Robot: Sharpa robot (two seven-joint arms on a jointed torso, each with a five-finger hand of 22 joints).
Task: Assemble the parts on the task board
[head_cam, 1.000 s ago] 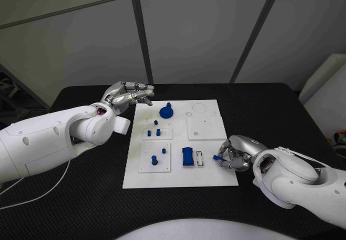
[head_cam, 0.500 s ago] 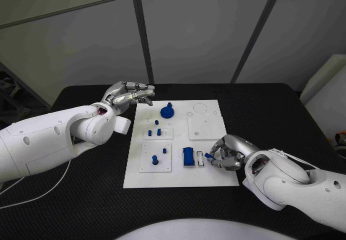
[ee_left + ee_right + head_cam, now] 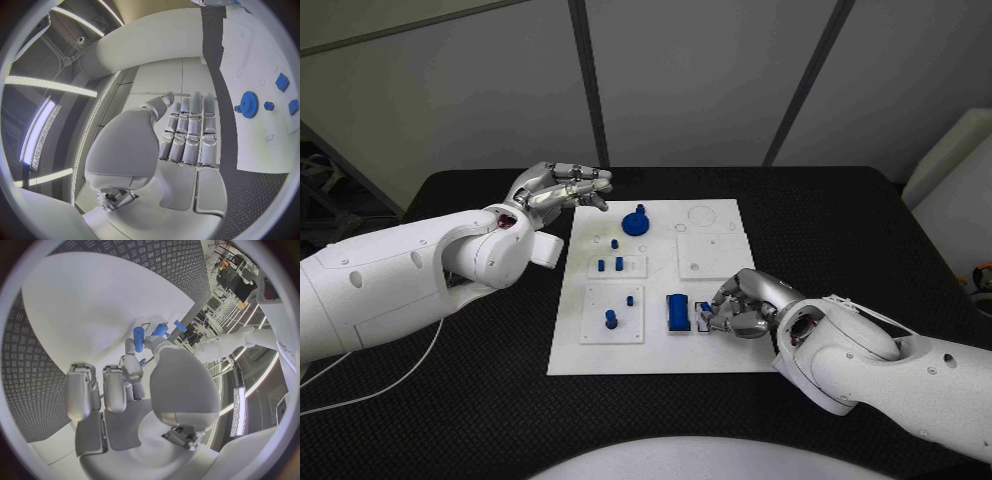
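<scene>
Hovering over the near right part of the board: right hand (image 3: 746, 305) — fingers curled in, a small blue part (image 3: 705, 311) pinched at the fingertips, just beside the tall blue block (image 3: 676, 313).
Same grip from the wrist: right hand (image 3: 134, 385) has its fingers bent toward the white board (image 3: 94, 310), and the blue part (image 3: 145, 361) peeks out by the thumb.
Left hand: left hand (image 3: 561, 187) sits at the board's far left corner, fingers loosely curled, nothing in them — the wrist view shows the left hand (image 3: 181, 140) with fingers laid side by side and bare.
Board: task board (image 3: 661, 350) lies in the middle of the black table (image 3: 834, 210).
Parts: blue gear (image 3: 635, 222) stands at the far end; blue pegs (image 3: 609, 265) stand in the mid-left panel; another peg (image 3: 610, 319) in the near-left panel.
</scene>
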